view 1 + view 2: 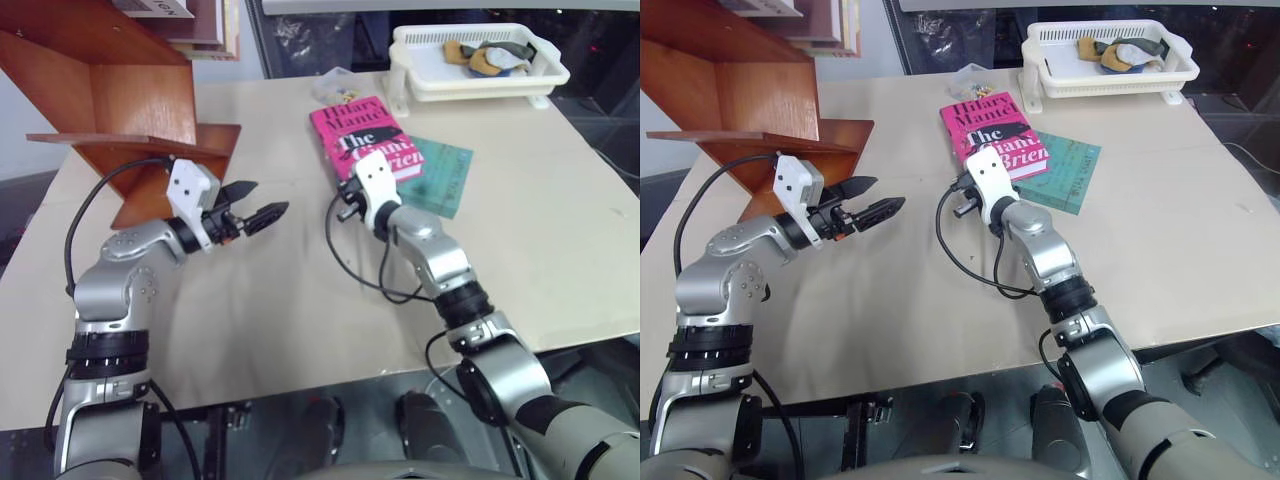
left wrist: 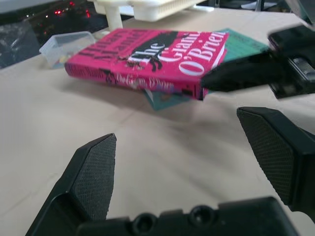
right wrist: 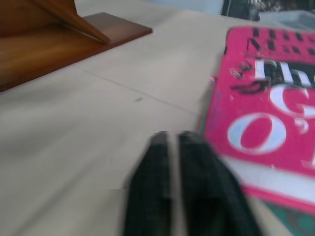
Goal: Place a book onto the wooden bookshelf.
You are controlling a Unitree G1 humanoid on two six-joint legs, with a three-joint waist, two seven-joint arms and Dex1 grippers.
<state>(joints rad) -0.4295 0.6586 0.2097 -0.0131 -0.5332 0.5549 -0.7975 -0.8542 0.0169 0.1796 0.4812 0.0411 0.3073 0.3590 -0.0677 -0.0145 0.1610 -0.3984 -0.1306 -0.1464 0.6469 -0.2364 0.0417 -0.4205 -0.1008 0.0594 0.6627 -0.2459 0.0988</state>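
The hot-pink book (image 1: pixel 360 130) lies flat on the tan table, resting partly on a teal book (image 1: pixel 445 175). My right gripper (image 3: pixel 171 140) is shut with nothing between its fingers. Its tips are at the pink book's near left corner, seen in the left wrist view as black fingers (image 2: pixel 231 76) against the cover's edge. My left gripper (image 1: pixel 268 198) hovers open and empty over the table, left of the book and pointing towards it. The wooden bookshelf (image 1: pixel 130 100), reddish-brown and tilted, stands at the table's far left, just behind the left arm.
A white plastic basket (image 1: pixel 480 75) holding small items sits at the far right of the table. A small clear plastic box (image 2: pixel 64 46) lies just beyond the pink book. Bare tabletop (image 1: pixel 270 300) spreads between my two arms and towards the near edge.
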